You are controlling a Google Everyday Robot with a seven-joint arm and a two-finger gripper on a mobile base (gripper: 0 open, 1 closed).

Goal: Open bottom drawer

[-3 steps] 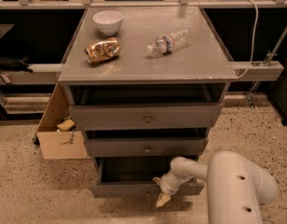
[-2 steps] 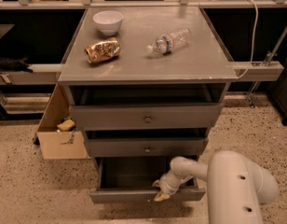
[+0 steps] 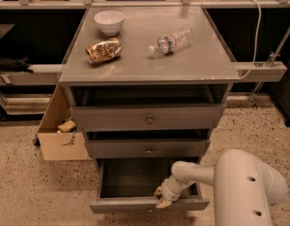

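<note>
Grey bottom drawer (image 3: 121, 205), lowest of three beneath the bench (image 3: 192, 62), already drawn far out. Pincer (image 3: 162, 200) at its front lip; cannot tell whether clamped or spread. Could slip off, or, tugging harder, pull it clean out.

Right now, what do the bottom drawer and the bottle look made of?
The bottom drawer looks like grey-painted wood: flat matte front, though grain is not visible. The bottle looks like clear plastic: see-through, with a label. The gripper sits at the drawer's front edge.
</note>
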